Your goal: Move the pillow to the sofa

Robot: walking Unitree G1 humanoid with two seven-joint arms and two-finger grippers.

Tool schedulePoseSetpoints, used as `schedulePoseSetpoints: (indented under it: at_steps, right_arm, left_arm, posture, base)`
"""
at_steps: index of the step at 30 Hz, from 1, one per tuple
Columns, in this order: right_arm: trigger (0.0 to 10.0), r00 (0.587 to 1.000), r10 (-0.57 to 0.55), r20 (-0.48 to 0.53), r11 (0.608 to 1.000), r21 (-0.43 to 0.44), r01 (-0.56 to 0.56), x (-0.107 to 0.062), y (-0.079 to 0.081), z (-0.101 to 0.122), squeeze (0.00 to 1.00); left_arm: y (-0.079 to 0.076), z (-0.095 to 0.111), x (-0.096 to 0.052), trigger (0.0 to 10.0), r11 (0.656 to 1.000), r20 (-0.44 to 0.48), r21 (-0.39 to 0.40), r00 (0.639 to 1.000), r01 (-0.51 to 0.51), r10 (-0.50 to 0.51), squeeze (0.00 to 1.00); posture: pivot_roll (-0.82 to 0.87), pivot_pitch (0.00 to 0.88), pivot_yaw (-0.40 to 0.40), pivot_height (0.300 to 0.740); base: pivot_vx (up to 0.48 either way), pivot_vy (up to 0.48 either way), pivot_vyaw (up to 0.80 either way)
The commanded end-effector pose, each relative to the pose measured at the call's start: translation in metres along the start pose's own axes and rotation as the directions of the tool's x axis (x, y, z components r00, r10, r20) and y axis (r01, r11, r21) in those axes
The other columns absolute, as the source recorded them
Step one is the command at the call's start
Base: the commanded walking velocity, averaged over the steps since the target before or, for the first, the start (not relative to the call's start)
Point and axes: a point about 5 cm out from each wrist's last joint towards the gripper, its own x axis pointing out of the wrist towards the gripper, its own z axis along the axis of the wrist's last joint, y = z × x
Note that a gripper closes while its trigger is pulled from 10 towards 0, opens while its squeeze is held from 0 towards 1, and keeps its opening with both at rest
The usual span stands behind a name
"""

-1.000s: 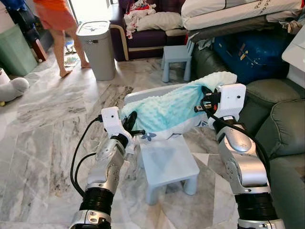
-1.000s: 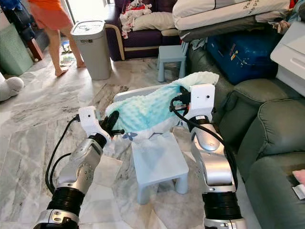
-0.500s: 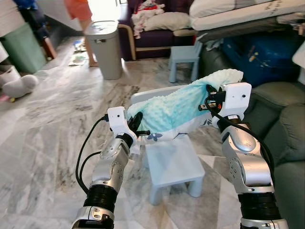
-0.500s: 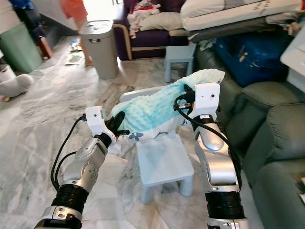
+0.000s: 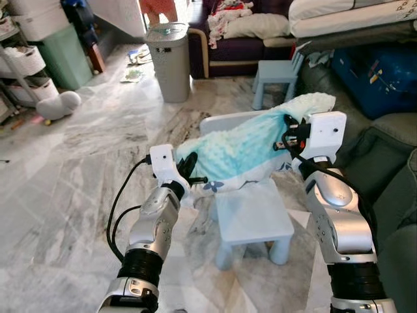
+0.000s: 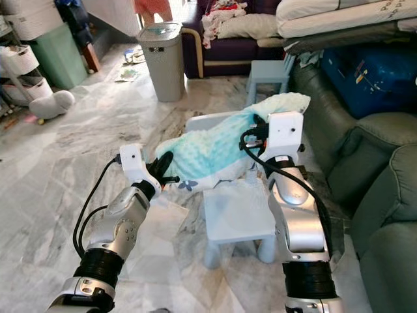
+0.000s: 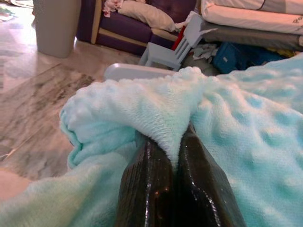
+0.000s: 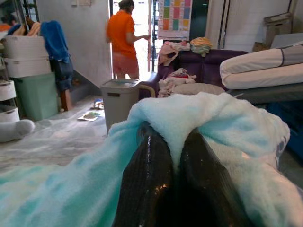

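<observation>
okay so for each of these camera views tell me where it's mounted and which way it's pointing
Left and right eye views: on the head, looking forward and down at both silver arms carrying the pillow above a small blue chair.
Left wrist view: along the left end effector, pinching the pillow.
Right wrist view: along the right end effector, pinching the pillow; a person beyond.
Shared: the grey bin.

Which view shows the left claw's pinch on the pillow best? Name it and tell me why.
The left wrist view: the left claw has a fold of the mint pillow pinched between shut fingers. Both eye views show it from farther off, at the pillow's lower end. The right wrist view shows the right claw gripping likewise.
</observation>
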Motion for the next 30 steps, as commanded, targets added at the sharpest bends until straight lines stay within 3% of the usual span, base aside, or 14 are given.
schedulePoseSetpoints:
  at_steps: [1, 30]
  right_arm:
    - [10.0, 0.999, 0.005, 0.044, 1.0, -0.006, -0.005, 0.0012, 0.0002, 0.0101, 0.0]
    - [10.0, 0.999, -0.004, 0.052, 1.0, -0.016, 0.005, 0.0031, -0.0036, 0.0128, 0.0]
  left_arm:
    - [-0.0044, 0.0044, 0.0025, 10.0, 1.0, 0.016, 0.017, 1.0, 0.013, -0.014, 0.0]
    - [-0.0046, 0.0033, 0.004, 10.0, 1.0, 0.012, 0.014, 1.0, 0.016, -0.016, 0.0]
  posture:
    - [-0.28, 0.0, 0.099, 0.74]
    - [-0.29, 0.0, 0.1, 0.74]
  base:
    - [-0.319, 0.0, 0.0]
    - [-0.315, 0.0, 0.0]
